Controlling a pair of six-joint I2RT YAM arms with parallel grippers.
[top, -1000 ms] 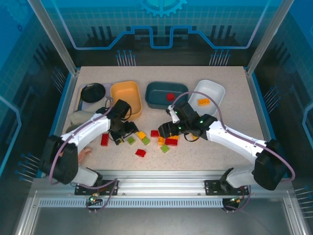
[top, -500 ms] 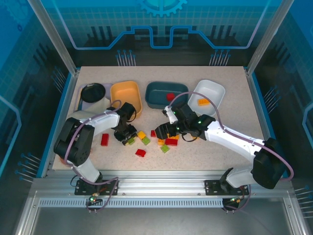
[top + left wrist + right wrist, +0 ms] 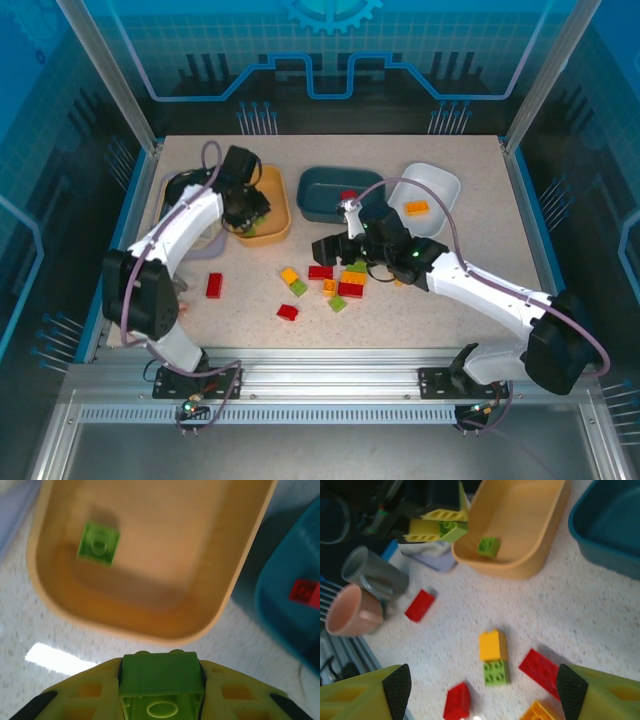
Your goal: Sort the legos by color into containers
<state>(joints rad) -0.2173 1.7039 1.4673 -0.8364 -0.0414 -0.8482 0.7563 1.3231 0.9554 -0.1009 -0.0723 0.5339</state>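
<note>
Two arms reach out: left claw (image 3: 249, 209) pinches green lego (image 3: 161, 677), right claw (image 3: 327, 250) gapes.

speckled table (image 3: 480, 222) | yellow-orange tub (image 3: 276, 190), teal tub (image 3: 320, 200), white tub (image 3: 437, 184) along far side | loose legos (image 3: 287, 312) mid-table

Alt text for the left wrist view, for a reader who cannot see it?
The left gripper is shut on a lime green brick, with the yellow-orange tub ahead holding one loose green brick. At right, the edge of the dark teal tub with a red brick inside.
</note>
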